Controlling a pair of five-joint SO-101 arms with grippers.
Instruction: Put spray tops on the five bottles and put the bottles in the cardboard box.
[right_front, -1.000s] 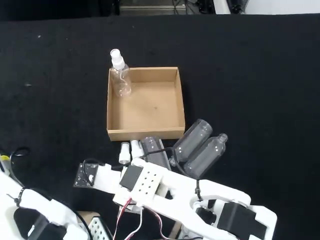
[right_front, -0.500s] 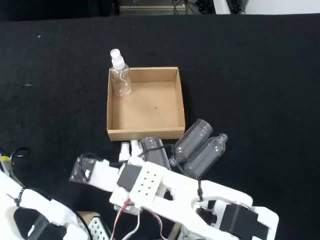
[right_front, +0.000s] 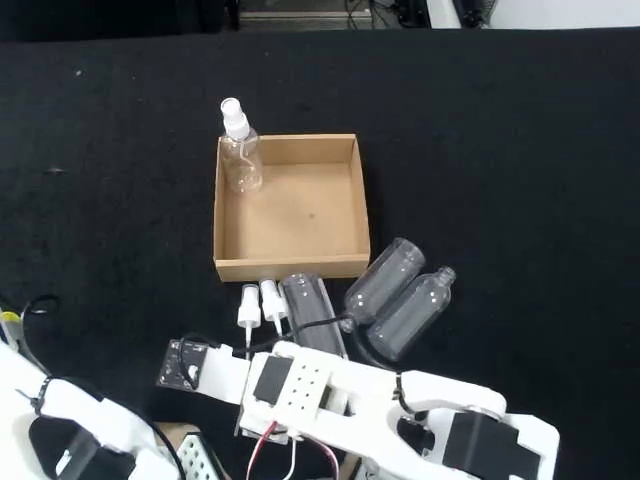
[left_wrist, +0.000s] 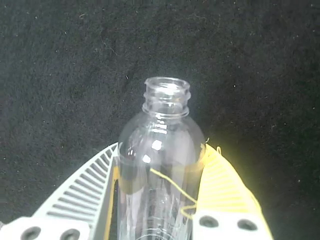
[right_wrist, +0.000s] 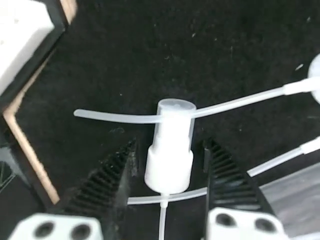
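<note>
The right tool (right_wrist: 170, 145) stands apart over the black counter (right_front: 500, 150). One finger is on each side of a white spray top (right_wrist: 169, 160) that lies flat between them, with a gap on both sides. Thin dip tubes of other tops cross the counter close by it. The left tool (left_wrist: 161, 147) is clamped on a clear held bottle (left_wrist: 162, 170), fingers pressed to its shoulders, its open threaded neck pointing away from the wrist with the counter behind it. From above, the cardboard box (right_front: 290, 268) sits mid-counter with one topped bottle (right_front: 241, 165) at its far left corner, the spray head sticking out past the rim. Three open-necked bottles lie on the counter just off the box's near side. The left bottle (right_front: 312, 312) is beside two loose tops, the left top (right_front: 248, 306) and the right top (right_front: 271, 297). The middle bottle (right_front: 383, 278) and the right bottle (right_front: 413, 310) lie side by side, touching, by the near right corner. That makes five bottles: one held, one in the box, three lying.
</note>
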